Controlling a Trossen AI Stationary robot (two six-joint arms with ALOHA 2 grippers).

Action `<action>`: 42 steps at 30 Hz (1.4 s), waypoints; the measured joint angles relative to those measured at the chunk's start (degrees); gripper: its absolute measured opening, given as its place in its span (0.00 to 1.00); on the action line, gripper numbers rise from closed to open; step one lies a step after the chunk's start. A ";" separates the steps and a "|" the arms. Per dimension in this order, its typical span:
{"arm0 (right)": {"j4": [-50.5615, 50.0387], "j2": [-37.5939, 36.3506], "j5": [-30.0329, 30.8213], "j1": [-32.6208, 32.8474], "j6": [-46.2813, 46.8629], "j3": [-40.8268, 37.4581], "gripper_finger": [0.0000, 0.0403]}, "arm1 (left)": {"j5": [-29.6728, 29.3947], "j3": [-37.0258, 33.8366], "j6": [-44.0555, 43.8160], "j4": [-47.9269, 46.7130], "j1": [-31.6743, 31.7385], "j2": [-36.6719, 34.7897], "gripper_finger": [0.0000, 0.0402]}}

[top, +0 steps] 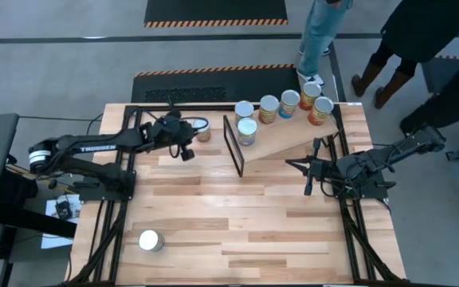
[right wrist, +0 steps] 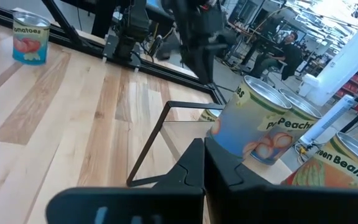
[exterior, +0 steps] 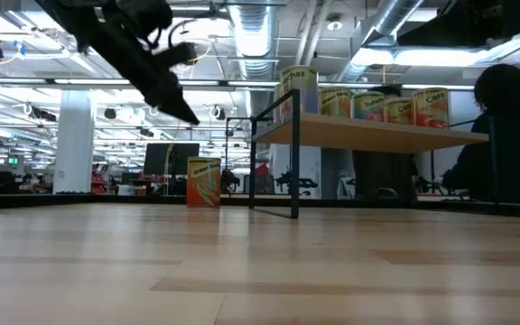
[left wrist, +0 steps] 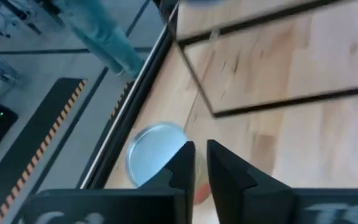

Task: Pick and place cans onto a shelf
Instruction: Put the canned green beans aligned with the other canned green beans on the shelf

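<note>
Left end effector point(top: 186, 151) raised above the bench point(top: 237, 231), fingers point(left wrist: 225, 171) narrowly parted, empty, just beside a lone can point(top: 203, 131). Right end effector point(top: 307, 167) pinched shut, empty, near the shelf point(top: 293, 135). Six cans point(top: 268, 108) on the shelf. Another can point(top: 151, 240) at the bench's front.

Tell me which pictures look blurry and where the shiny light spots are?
The left wrist view is smeared: the tilted light-wood shelf and the silver-topped can on the table look soft. In the low view, ceiling lights glare brightly and the dark left arm is nearly a silhouette. The high view is evenly lit, and the lone silver-topped can near the table's front gleams.
</note>
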 joint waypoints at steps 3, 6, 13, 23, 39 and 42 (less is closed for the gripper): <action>-0.02 0.00 0.00 0.00 0.11 0.00 0.04 | 3.28 0.01 2.36 2.24 2.54 3.31 0.15; -0.07 0.00 0.00 0.00 0.12 0.00 0.04 | 6.27 0.01 4.07 3.23 3.91 7.36 0.22; -0.23 0.00 0.00 0.00 0.14 0.00 0.04 | 2.08 0.10 7.98 9.43 4.35 15.69 0.31; -0.26 0.00 -0.01 -0.01 0.19 0.00 0.04 | -2.59 1.83 10.65 11.72 4.26 19.87 0.16; -0.48 0.00 -0.02 0.00 0.32 0.00 0.05 | 12.68 9.78 3.92 -15.70 -2.06 5.58 0.00; -0.46 -0.02 0.00 0.00 0.32 0.00 0.05 | 14.04 9.98 1.09 -18.12 -9.73 4.05 0.00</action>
